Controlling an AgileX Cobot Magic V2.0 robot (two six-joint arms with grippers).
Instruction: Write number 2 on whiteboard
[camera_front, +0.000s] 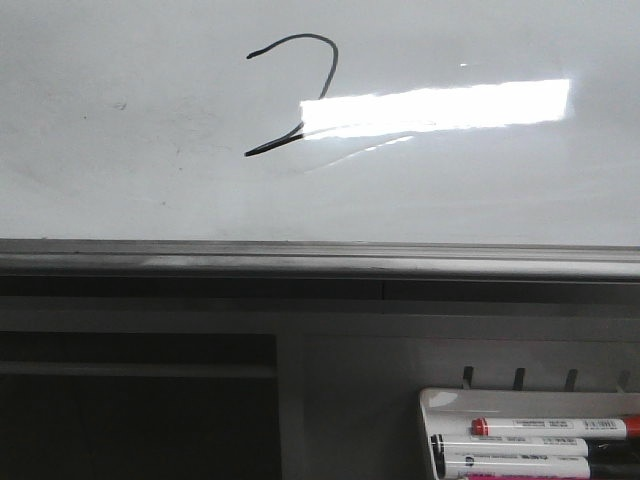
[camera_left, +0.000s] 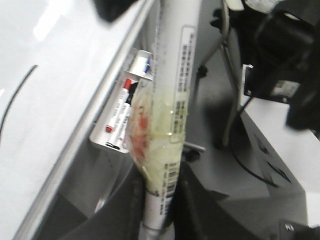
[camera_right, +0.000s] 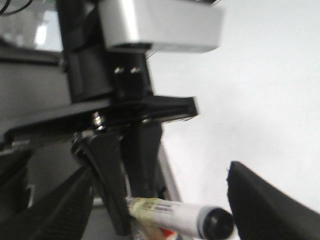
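1. Currently, the number 2 (camera_front: 295, 95) sat at the whiteboard's (camera_front: 120, 180) twelve o'clock in the front view: hook and slanting tail drawn, base stroke missing.
2. My left gripper (camera_left: 157, 200) was clamped on a taped marker (camera_left: 172, 100), off the board.
3. I judged the next move: return the tip to the tail's end and draw the base toward three o'clock.
4. My right gripper (camera_right: 165, 200) stood wide, empty.
5. A marker tray (camera_front: 440, 402) hung at five o'clock, clear of the stroke.

thin black marker number 2 (camera_front: 296, 92), hook plus slanting tail, no base stroke, upper-middle on glossy white grey-edged whiteboard (camera_front: 120, 180).
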